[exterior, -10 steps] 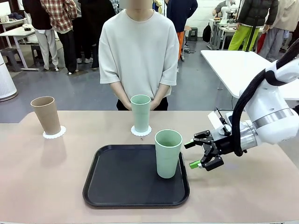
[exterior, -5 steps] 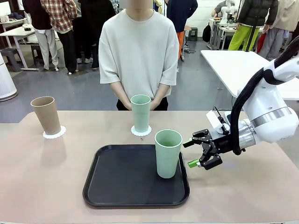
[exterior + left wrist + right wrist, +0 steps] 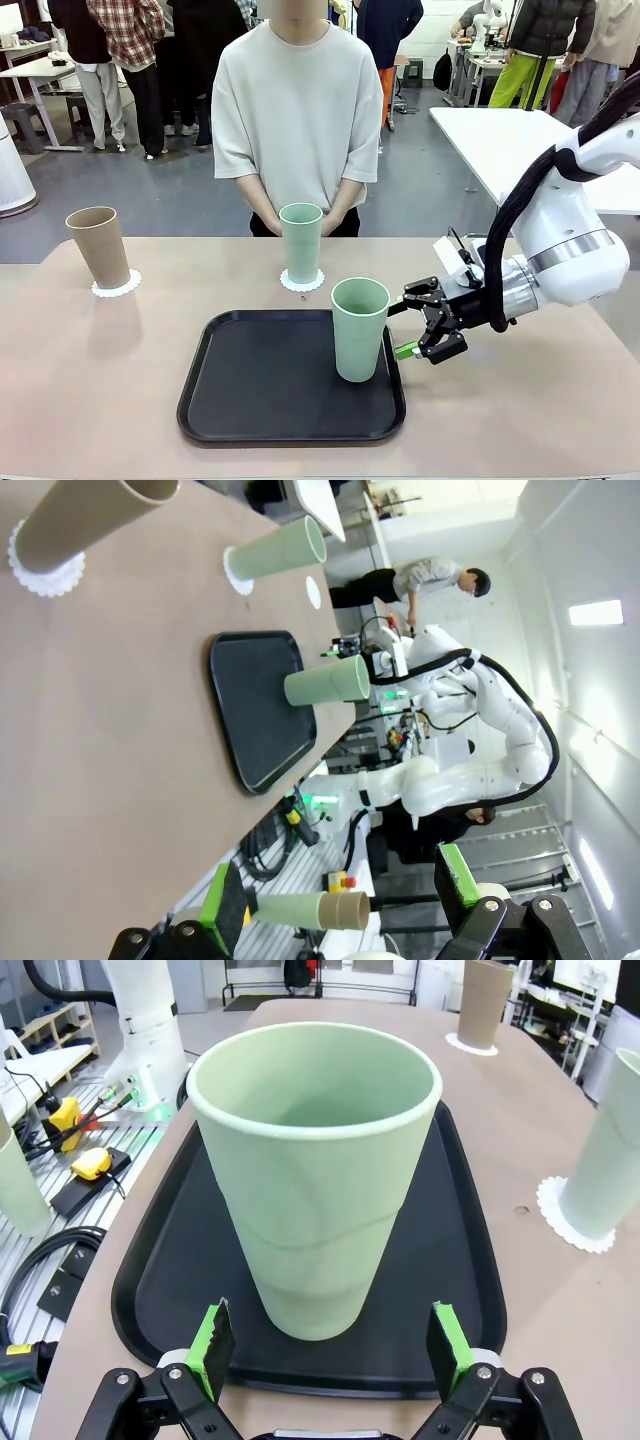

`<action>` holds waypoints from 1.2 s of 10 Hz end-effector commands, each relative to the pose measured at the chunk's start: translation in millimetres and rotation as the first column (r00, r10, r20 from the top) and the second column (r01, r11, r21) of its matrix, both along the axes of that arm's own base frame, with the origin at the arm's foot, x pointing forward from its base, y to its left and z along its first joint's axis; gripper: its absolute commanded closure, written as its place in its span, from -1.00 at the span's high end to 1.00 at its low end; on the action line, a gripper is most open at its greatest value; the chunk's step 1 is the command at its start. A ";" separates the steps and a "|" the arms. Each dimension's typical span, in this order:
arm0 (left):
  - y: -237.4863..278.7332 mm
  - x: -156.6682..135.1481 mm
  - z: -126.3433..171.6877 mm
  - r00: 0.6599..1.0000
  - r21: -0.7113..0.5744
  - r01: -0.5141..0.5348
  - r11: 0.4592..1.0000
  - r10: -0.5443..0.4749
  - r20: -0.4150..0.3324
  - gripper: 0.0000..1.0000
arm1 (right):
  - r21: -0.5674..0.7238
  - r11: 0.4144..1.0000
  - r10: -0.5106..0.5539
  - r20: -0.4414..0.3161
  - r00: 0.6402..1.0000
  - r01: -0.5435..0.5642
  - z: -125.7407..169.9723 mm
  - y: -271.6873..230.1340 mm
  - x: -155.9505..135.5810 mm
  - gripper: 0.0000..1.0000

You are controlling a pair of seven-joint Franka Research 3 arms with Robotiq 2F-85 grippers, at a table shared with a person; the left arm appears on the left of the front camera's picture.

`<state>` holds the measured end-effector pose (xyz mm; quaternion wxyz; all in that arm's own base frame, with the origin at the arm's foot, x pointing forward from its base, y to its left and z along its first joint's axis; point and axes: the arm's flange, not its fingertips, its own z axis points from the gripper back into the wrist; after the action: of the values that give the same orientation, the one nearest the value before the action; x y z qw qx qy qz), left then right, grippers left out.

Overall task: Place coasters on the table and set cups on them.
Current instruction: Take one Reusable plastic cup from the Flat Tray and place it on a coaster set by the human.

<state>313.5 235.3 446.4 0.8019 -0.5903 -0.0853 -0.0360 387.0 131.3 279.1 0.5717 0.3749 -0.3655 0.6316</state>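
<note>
A pale green cup (image 3: 360, 329) stands upright at the right end of the black tray (image 3: 270, 385), on the tray's floor and close to its right rim. In the right wrist view this same cup (image 3: 314, 1175) rises straight ahead, centred between the two green pads (image 3: 214, 1345), which stand wide apart on either side of its lower body without touching it. The right end effector (image 3: 412, 322) is open and empty, hovering just beside the cup at the tray's right edge, its fingers pointing toward the cup's side. The white right arm (image 3: 565, 240) reaches in from the right over the beige desk (image 3: 100, 390).

A second pale green cup (image 3: 301, 243) stands upright on a white scalloped coaster (image 3: 302, 283) beyond the tray, near the middle of the desk and in front of the person (image 3: 297, 110). The tan-brown cup (image 3: 98, 246) stands on another coaster (image 3: 116, 286) well apart to the left, near the desk's far left corner.

The left end effector (image 3: 340, 905) shows in its own wrist view with its green-padded fingers spread open and nothing between them. It seems to hang off the desk's near left side, though the rolled picture makes its exact place hard to judge. From there the tray, the three cups and the right arm appear sideways farther off.

The person stands at the far side with hands (image 3: 270, 222) low behind the middle cup
</note>
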 end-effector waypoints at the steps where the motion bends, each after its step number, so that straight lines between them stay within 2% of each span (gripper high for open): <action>1: 0.2 -1.4 1.6 1.000 -0.015 -0.006 1.000 0.006 0.013 1.00 | 0.022 1.000 -0.013 0.003 1.000 0.013 -3.8 12.7 5.1 1.00; 5: 0.2 -1.4 1.6 1.000 -0.015 -0.006 1.000 0.006 0.013 1.00 | 0.046 0.999 -0.008 0.007 1.000 0.008 0.7 24.2 6.7 1.00; 12: 0.2 -1.4 1.6 1.000 -0.015 -0.006 1.000 0.006 0.013 1.00 | 0.128 0.992 0.012 -0.066 0.998 -0.003 -11.3 39.4 10.0 1.00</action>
<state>313.5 235.4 446.4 0.8019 -0.5903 -0.0853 -0.0360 391.5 162.0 272.5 0.5568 0.4219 -0.3745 0.6098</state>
